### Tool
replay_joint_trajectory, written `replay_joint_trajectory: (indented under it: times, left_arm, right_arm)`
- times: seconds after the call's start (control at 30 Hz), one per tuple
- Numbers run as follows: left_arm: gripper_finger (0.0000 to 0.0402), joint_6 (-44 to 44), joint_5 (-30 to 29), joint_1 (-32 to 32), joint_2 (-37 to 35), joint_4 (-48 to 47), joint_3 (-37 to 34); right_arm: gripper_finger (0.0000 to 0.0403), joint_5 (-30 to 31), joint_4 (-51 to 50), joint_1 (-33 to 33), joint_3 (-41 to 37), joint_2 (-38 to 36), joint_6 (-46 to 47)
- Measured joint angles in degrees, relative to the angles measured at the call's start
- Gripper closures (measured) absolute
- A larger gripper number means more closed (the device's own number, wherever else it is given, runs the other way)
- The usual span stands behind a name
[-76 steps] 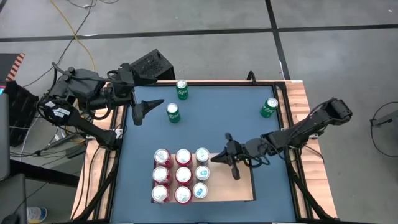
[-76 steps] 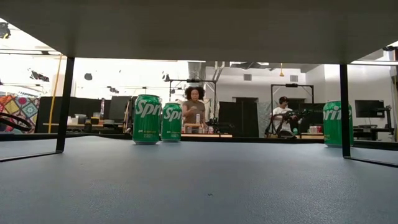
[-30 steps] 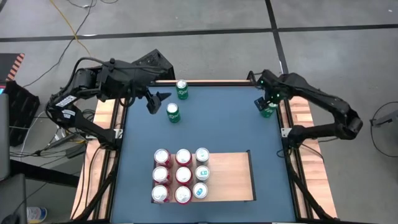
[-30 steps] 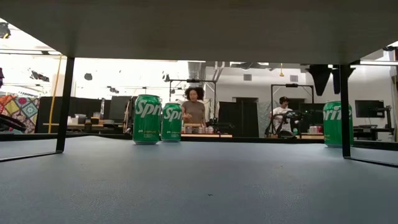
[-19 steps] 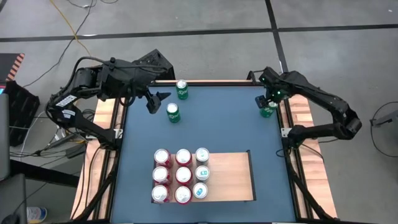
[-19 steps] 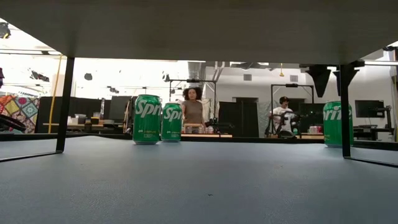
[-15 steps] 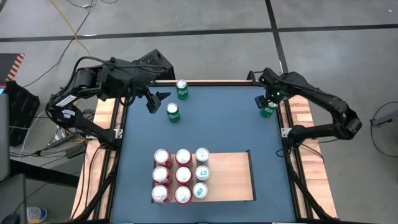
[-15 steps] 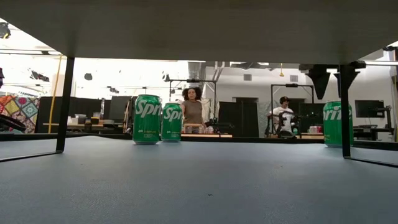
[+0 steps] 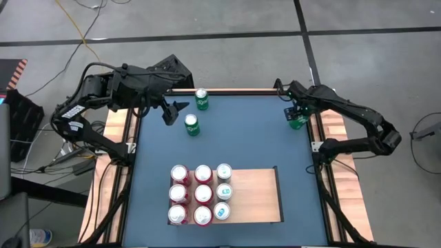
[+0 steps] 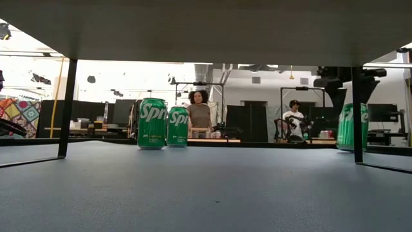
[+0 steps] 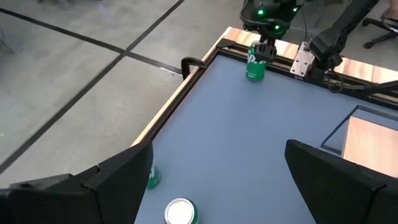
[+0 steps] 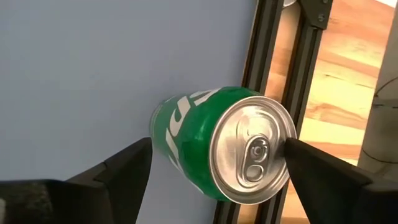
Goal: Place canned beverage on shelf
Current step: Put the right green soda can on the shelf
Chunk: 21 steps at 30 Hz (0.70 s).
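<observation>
A green can (image 9: 298, 122) stands upright on the blue mat at the far right, beside the table's black rail. My right gripper (image 12: 217, 149) is open and reaches down over it, one finger on each side of its upper part (image 10: 346, 129). My left gripper (image 9: 174, 112) is open and holds nothing. It hovers at the far left near two more green cans (image 9: 201, 98) (image 9: 191, 125). The shelf (image 9: 255, 196), a pale wooden board, lies near the front with several cans (image 9: 201, 194) in rows on its left part. My right gripper comes at the green can from above, its fingers (image 12: 311, 165) on either side of the can's top rim (image 12: 283, 134). Whether they touch it I cannot tell. The can stands on the mat.
The black rail (image 12: 249, 93) and striped wooden frame (image 9: 332, 124) run close along the right can. The shelf's right half is bare wood. People stand in the room beyond the table (image 10: 197, 113).
My right gripper has come down from above the right green can until its fingers straddle the can's top. The can stays on the mat.
</observation>
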Motion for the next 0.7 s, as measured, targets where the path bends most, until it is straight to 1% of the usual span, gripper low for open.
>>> replay_joint_trajectory:
  times: [0.17, 0.3, 0.43, 0.7]
  left_arm:
    - [0.005, -0.31, 0.01, 0.0, -0.01, -0.02, 0.0]
    - [0.005, -0.66, 0.01, 0.0, -0.01, -0.02, 0.0]
    - [0.005, -1.38, -0.01, 0.0, -0.01, -0.21, 0.0]
    - [0.005, -3.04, -0.01, 0.0, -0.01, -1.74, 0.0]
  right_arm:
    - [0.0062, -0.18, 0.47, 2.32, 0.16, -0.04, -0.93]
    - [0.0062, -1.01, 0.24, 5.17, 1.88, -0.24, -2.52]
    - [0.0062, 1.56, 0.59, 7.39, 3.56, -0.85, -0.46]
    - [0.0061, 2.85, -1.91, 4.68, 3.52, -0.46, 0.18]
